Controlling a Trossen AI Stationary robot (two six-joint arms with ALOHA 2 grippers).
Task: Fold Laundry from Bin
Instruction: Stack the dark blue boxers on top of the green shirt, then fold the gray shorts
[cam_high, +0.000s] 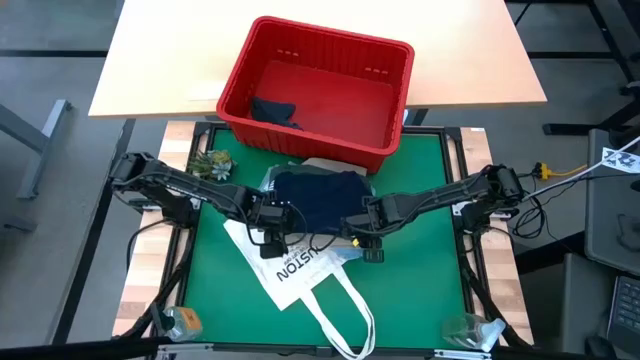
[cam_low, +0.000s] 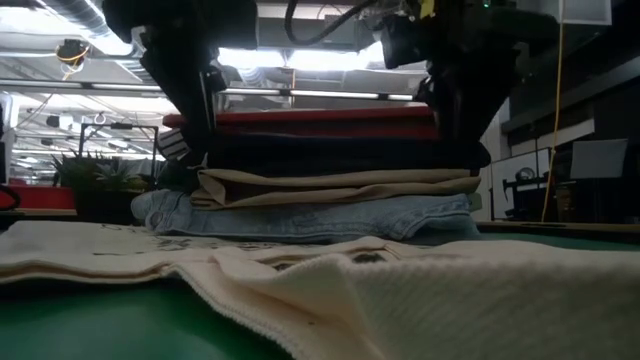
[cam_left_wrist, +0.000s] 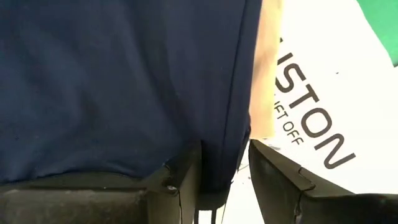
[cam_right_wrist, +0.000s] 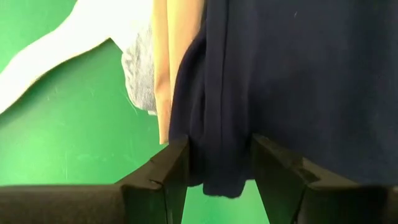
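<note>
Even overhead light fills the high view, and the green mat (cam_high: 420, 290) shows only soft, short shadows under the arms. The low view is backlit: bright ceiling lights glare behind the dark arms, which read as silhouettes, and the pale tote bag (cam_low: 400, 300) nearest the lens is blurred. In both wrist views the navy cloth (cam_right_wrist: 298, 74) just beyond the fingers looks flat, dim and slightly soft.

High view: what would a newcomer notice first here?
The red bin stands at the table's far edge, one dark garment left inside. In front, both grippers, left and right, pinch the navy garment topping a folded stack, which lies on the white HOUSTON tote bag.
</note>
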